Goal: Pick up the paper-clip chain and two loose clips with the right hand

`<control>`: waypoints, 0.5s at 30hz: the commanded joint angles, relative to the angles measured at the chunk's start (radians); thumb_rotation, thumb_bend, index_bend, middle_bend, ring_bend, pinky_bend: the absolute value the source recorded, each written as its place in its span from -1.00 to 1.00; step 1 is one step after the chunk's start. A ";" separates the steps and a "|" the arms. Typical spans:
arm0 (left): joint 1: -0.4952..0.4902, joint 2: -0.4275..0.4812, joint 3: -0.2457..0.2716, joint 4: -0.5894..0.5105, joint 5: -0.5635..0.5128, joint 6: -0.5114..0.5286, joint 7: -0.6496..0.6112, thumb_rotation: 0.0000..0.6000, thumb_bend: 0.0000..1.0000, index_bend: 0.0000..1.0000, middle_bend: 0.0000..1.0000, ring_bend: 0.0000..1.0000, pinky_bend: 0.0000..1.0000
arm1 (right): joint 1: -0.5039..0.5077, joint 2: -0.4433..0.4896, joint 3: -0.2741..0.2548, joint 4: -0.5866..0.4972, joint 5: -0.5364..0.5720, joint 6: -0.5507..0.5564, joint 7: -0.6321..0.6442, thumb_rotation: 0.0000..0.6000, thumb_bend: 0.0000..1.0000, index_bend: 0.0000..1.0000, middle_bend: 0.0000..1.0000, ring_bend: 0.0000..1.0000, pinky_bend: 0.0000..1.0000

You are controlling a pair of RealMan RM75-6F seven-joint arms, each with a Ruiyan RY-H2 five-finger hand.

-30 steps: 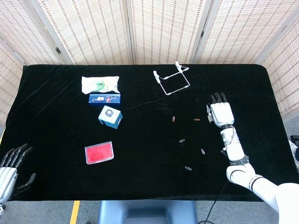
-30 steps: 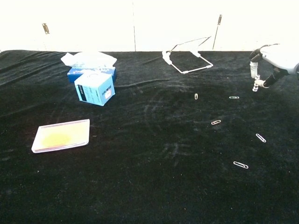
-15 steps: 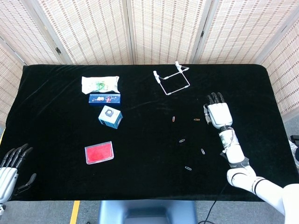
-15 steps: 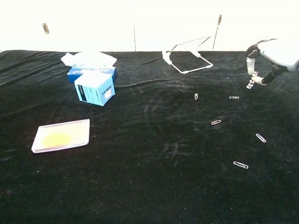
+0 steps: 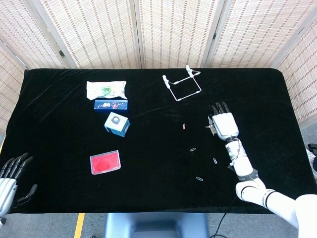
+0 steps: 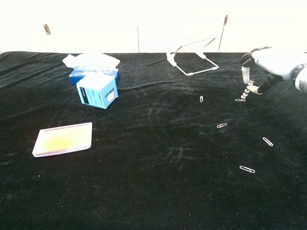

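Your left robot hand (image 5: 10,178) sits off the near left corner of the tabletop (image 5: 59,193), fingers straight and apart, holding nothing. The tabletop wears black, velvety cloth that shows faint swirl marks in the chest view.

On the left lie a flat red card in a clear sleeve (image 5: 104,162), a small pale-blue cube box (image 5: 117,124) turned at an angle, a dark blue flat box (image 5: 110,104) and, farthest, a crumpled white plastic packet (image 5: 106,89).

Right of centre, at the far side, a thin white wire frame (image 5: 182,85) lies with one end lifted.

The paper clips are tiny bent-wire loops scattered right of centre, well apart from one another: one (image 6: 201,98), one (image 6: 221,125), one nearest you (image 6: 247,169), one (image 6: 267,141) and one (image 6: 240,100) just below your right fingertips. None looks linked, and you cannot tell where the chain is.

Your right robot hand (image 5: 223,123) hovers palm-down over that far clip, fingers extended and slightly spread; its shell is smooth white with dark fingertips.
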 commanded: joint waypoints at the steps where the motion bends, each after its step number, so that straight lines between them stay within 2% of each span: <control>1: 0.000 0.001 0.000 0.000 -0.001 0.000 -0.002 1.00 -0.12 -1.00 -1.00 -1.00 -1.00 | 0.002 -0.003 -0.001 0.004 0.003 -0.001 -0.006 1.00 0.01 0.89 -0.65 -0.90 -1.00; 10: -0.001 0.003 -0.001 0.000 -0.003 -0.002 -0.005 1.00 -0.12 -1.00 -1.00 -1.00 -1.00 | 0.005 -0.006 0.003 0.006 0.004 0.004 0.002 1.00 0.01 0.89 -0.65 -0.90 -1.00; 15: -0.002 0.004 -0.002 -0.001 -0.003 -0.004 -0.006 1.00 -0.12 -1.00 -1.00 -1.00 -1.00 | 0.014 0.007 0.018 -0.041 0.009 -0.002 0.020 1.00 0.01 0.89 -0.65 -0.90 -1.00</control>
